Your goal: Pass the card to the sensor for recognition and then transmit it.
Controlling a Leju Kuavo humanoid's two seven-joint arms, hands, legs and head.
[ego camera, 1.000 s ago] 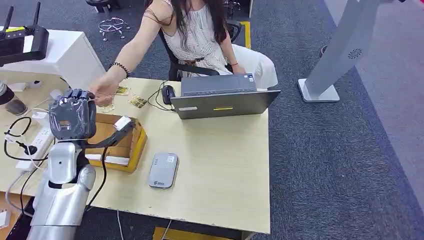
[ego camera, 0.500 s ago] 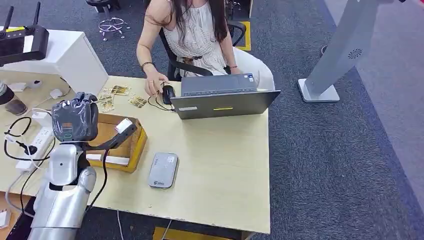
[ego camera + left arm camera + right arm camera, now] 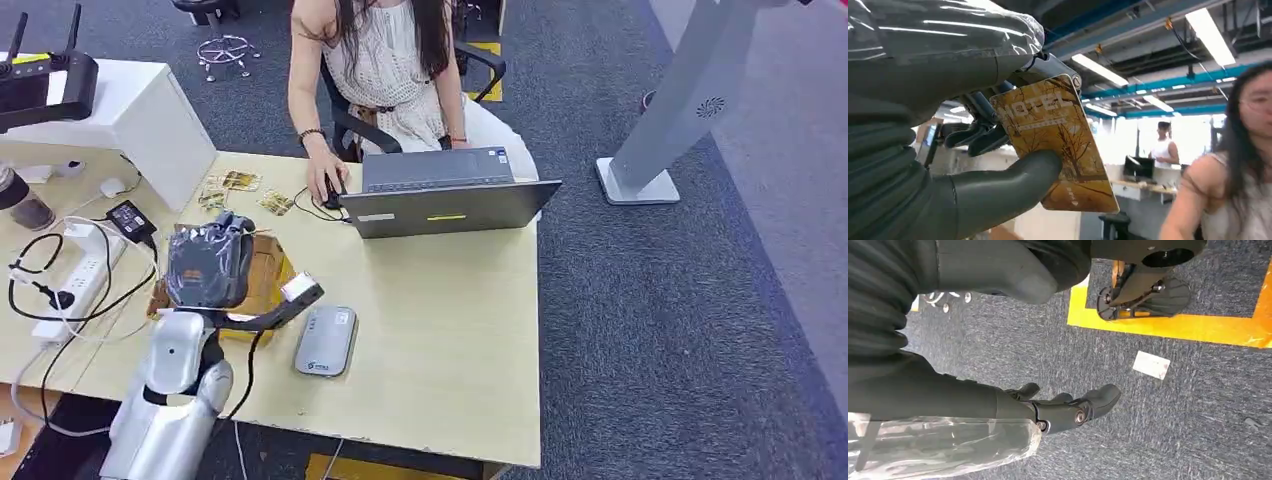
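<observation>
One card, gold with "HOTEL" on it, pinched in left robot hand between thick thumb and dark fingers. Left robot hand up above worktop, over brown box. Grey sensor flat on worktop, just beside box, apart from card. Right robot hand hangs low over carpet floor, fingers apart, holds nothing. Person sits behind laptop, hand on mouse.

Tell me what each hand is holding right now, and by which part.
The left hand pinches a golden hotel card by one long edge, thumb across its face. The right hand hangs over the carpet, holding nothing.
</observation>
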